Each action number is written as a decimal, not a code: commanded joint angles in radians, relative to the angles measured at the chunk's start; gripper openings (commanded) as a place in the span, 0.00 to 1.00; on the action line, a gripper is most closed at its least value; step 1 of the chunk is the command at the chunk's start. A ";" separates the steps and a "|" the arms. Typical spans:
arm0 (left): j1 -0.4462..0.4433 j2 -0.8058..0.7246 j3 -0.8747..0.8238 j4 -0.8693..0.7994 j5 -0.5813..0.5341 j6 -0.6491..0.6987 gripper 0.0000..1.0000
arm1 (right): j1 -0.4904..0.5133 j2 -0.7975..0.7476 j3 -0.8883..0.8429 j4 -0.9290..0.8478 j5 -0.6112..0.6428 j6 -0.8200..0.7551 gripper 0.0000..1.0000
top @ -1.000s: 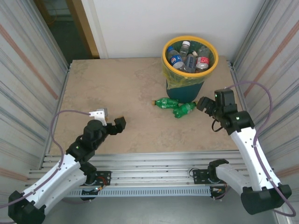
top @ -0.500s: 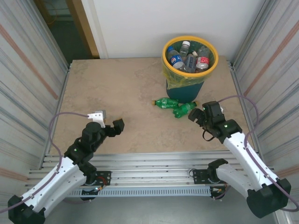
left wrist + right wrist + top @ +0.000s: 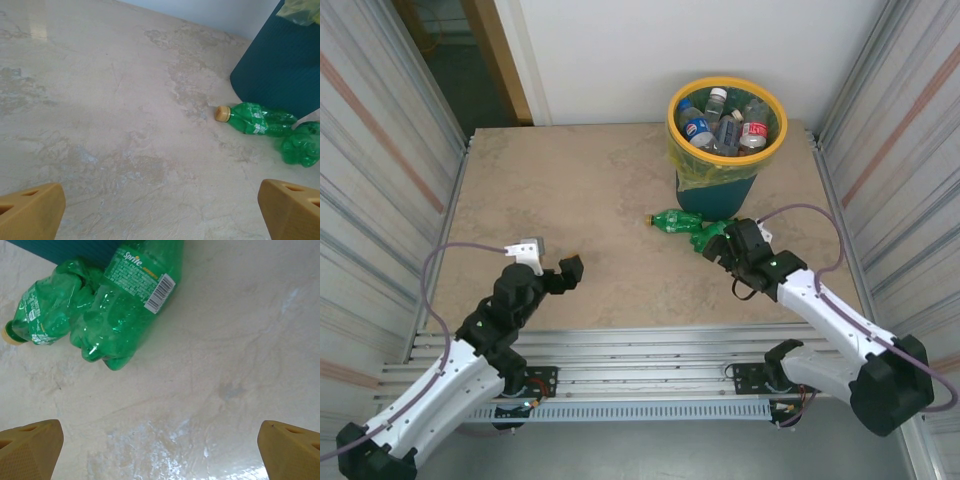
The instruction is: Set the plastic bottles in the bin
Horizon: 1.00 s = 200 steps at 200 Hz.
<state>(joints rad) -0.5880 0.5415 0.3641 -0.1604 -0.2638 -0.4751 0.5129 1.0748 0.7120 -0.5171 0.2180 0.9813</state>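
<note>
Two green plastic bottles lie on the table in front of the bin [image 3: 672, 122]: a crumpled one with a yellow cap [image 3: 672, 221] and a Sprite one [image 3: 710, 237] to its right. Several more bottles [image 3: 725, 128] fill the bin. My right gripper [image 3: 728, 241] hovers open just near of the Sprite bottle [image 3: 125, 305], which lies ahead of its fingertips [image 3: 30, 447] beside the crumpled bottle [image 3: 44, 315]; nothing sits between them. My left gripper [image 3: 552, 258] is open over bare table at the near left. In its wrist view, both bottles [image 3: 257, 119] [image 3: 300, 145] lie far ahead by the bin wall [image 3: 280, 75].
The teal bin stands at the back right of the beige stone-patterned table [image 3: 570, 190]. Corrugated metal walls [image 3: 380, 180] close in both sides, and a white wall stands behind. An aluminium rail [image 3: 640, 345] runs along the near edge.
My right arm has swung left and down from beside the bin to just in front of the Sprite bottle. The left arm has barely moved. The bottles have not moved.
</note>
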 commanded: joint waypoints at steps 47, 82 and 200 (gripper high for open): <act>0.007 0.058 -0.005 0.044 -0.016 0.052 0.99 | 0.024 0.199 0.012 0.175 0.032 0.048 0.98; 0.006 0.055 -0.014 0.047 -0.016 0.042 0.99 | 0.020 0.284 0.066 0.214 0.052 0.034 0.98; 0.007 0.056 -0.029 0.054 -0.021 0.019 0.99 | -0.096 0.483 0.156 0.333 0.020 -0.012 0.98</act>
<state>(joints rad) -0.5880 0.6033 0.3454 -0.1295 -0.2634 -0.4458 0.4358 1.5135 0.8330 -0.2073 0.2382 0.9920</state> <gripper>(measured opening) 0.989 0.980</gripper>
